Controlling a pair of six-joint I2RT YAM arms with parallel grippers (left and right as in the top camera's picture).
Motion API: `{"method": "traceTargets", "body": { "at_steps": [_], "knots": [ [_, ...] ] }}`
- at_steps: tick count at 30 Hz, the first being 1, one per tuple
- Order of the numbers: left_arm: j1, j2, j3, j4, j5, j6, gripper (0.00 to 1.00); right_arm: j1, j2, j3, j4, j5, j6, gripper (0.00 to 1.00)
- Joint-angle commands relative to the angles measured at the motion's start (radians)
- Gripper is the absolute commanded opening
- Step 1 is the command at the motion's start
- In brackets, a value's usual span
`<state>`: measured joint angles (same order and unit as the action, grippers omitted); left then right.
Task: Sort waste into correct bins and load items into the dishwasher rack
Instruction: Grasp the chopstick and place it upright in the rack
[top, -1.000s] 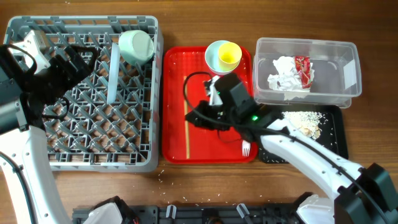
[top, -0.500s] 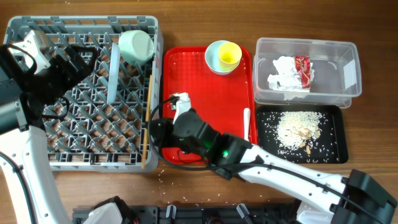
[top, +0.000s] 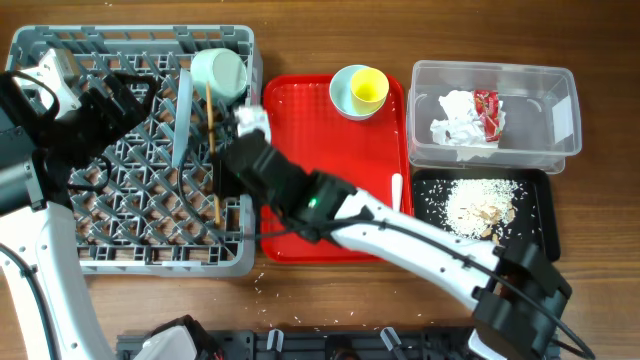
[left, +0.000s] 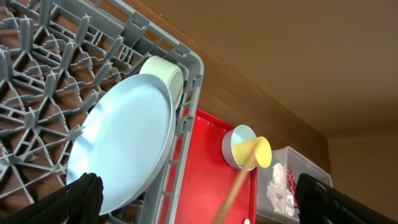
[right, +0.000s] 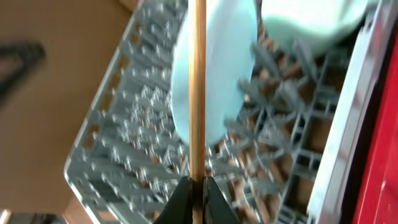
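Currently: right arm stretched leftward across the red tray (top: 340, 150) to the rack (top: 130, 262), right fingers (right: 180, 198) pinched on the chopsticks (top: 212, 150), held lengthwise above the pegs beside the upright plate (top: 182, 120). Left arm over the rack's far left side, left fingers (left: 86, 194) spread wide.
Rack: plate, one bowl (top: 220, 72).
Red tray: second bowl (top: 342, 92) with yellow cup (top: 370, 88) inside; fork (top: 397, 190).
Clear tub (top: 560, 110): tissue (top: 455, 122), wrapper (top: 487, 108).
Black tray (top: 535, 215): rice and scraps (top: 475, 205).
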<state>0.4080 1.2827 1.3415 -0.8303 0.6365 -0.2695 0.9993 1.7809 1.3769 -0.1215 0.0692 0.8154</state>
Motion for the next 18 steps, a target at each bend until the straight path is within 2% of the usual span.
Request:
{"method": "traceTargets", "body": {
  "at_steps": [1, 11, 12, 13, 14, 16, 18],
  "knots": [
    [0.007, 0.003, 0.000, 0.003, 0.008, -0.008, 1.00, -0.032, 0.036, 0.020, -0.024, -0.002, 0.034, 0.04],
    [0.007, 0.003, 0.000, 0.003, 0.009, -0.008, 1.00, -0.032, 0.144, 0.020, 0.006, -0.011, 0.076, 0.06],
    [0.007, 0.003, 0.000, 0.002, 0.009, -0.008, 1.00, -0.032, 0.151, 0.020, 0.004, -0.016, 0.075, 0.19],
    [0.007, 0.003, 0.000, 0.003, 0.008, -0.008, 1.00, -0.032, 0.155, 0.020, 0.004, -0.017, 0.074, 0.25],
    [0.007, 0.003, 0.000, 0.003, 0.008, -0.008, 1.00, -0.032, 0.157, 0.020, 0.004, -0.018, 0.074, 0.36],
    [0.007, 0.003, 0.000, 0.002, 0.008, -0.008, 1.00, -0.035, 0.157, 0.020, 0.019, -0.079, -0.017, 0.39],
    [0.007, 0.003, 0.000, 0.003, 0.008, -0.008, 1.00, -0.049, 0.156, 0.020, 0.000, -0.111, -0.031, 0.39]
  ]
}}
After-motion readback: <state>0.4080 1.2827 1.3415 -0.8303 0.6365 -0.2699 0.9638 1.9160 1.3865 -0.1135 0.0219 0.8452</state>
